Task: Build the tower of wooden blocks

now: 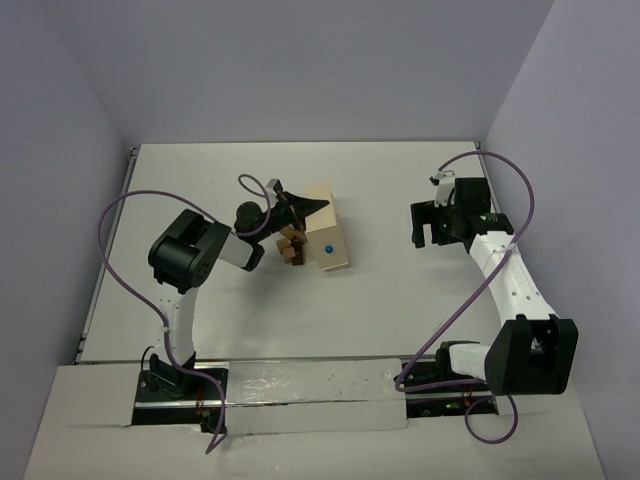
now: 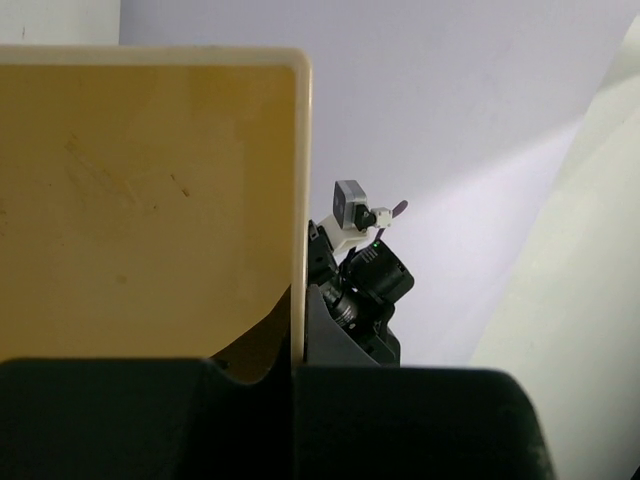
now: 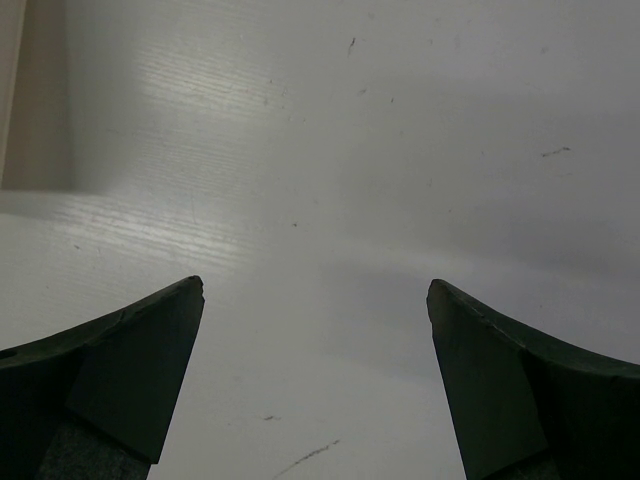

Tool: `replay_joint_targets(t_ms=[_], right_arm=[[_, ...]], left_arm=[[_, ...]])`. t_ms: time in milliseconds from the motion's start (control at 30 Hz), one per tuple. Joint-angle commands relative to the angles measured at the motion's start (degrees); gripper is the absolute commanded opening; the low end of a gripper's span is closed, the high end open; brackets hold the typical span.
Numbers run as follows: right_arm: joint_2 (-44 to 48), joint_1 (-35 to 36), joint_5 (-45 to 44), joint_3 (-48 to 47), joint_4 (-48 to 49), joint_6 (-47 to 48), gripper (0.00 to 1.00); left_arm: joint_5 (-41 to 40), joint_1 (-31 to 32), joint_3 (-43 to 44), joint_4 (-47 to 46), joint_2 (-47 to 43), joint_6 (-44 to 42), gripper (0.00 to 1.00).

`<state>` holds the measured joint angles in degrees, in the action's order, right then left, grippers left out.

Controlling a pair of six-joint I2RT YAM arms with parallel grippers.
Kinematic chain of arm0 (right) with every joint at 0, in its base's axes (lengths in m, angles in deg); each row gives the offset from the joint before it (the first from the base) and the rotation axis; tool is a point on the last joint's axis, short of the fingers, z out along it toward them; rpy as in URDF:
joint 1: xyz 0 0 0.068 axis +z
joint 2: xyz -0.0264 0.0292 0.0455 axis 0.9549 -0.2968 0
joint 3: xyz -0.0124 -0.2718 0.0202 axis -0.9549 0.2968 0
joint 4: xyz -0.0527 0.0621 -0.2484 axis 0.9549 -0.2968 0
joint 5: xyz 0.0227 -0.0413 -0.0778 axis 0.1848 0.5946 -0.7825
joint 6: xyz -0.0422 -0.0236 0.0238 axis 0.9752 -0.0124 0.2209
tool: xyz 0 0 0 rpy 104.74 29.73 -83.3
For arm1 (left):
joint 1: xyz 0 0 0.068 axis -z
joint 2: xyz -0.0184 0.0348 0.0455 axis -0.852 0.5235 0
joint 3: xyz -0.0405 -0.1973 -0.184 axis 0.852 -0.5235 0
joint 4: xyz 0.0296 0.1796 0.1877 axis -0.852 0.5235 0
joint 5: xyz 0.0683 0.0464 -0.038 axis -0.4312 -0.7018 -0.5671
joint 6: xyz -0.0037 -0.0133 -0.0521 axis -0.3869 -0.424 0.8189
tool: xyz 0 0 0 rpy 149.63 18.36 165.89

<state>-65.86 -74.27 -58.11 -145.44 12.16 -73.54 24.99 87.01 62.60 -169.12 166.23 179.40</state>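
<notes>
Several small wooden blocks (image 1: pixel 292 248), orange-brown and dark brown, lie in a loose heap on the table beside the pale wooden tray (image 1: pixel 338 238). The tray stands tipped up on its side. My left gripper (image 1: pixel 305 205) is shut on the tray's thin edge. In the left wrist view the tray's flat face (image 2: pixel 150 200) fills the left half, and the black left gripper (image 2: pixel 297 365) clamps its rim. My right gripper (image 1: pixel 428 222) hovers over bare table to the right, well away from the blocks. It stands wide open in the right wrist view, right gripper (image 3: pixel 315 300) with nothing between the fingers.
The white table (image 1: pixel 400 300) is walled by grey-violet panels at the back and both sides. Purple cables (image 1: pixel 120 215) loop from each arm. The right arm's wrist (image 2: pixel 360 280) shows beyond the tray in the left wrist view.
</notes>
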Motion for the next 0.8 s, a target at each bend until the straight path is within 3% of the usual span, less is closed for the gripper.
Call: replay_joint_targets(t_ms=[0,167,267,400,467,533,567,600,667,767], right_arm=[[-0.1,-0.3,-0.9,-3.2,-0.7,0.5,1.00],[-0.4,-0.3,-0.9,-3.7,-0.4,0.4,1.00],[-0.3,-0.3,-0.6,-3.5,0.2,0.2,1.00],[-0.3,-0.2,-0.3,-3.2,0.9,-0.1,1.00],[-0.5,-0.2,-0.2,-3.3,1.1,0.0,1.00],[-0.8,-0.1,-0.2,-3.6,1.4,0.0,1.00],[-0.9,-0.1,-0.2,-3.8,1.5,0.0,1.00],[-1.0,0.0,-0.2,-4.0,1.5,0.0,1.00],[-1.2,0.1,-0.3,-4.6,1.5,0.1,1.00],[-1.6,0.2,-0.1,-5.2,1.8,0.3,1.00]], left_arm=[[-3.1,1.9,2.3,-27.7,-1.8,28.4,0.00],[1.5,2.4,8.7,-27.0,-1.5,24.0,0.00],[15.5,2.8,18.4,-18.7,-1.0,15.9,0.00],[25.9,3.1,24.4,4.4,-3.5,-1.6,0.00],[28.9,2.8,27.6,22.6,-5.1,-16.5,0.00],[29.7,2.4,32.5,48.0,-7.3,-37.9,0.00],[26.5,2.3,34.6,57.9,-8.2,-51.6,0.00],[23.1,2.3,37.2,68.7,-8.4,-54.9,0.00],[9.5,2.4,43.7,92.4,-9.7,-73.2,0.00],[-7.3,2.4,46.8,103.8,-13.1,-88.3,0.00]])
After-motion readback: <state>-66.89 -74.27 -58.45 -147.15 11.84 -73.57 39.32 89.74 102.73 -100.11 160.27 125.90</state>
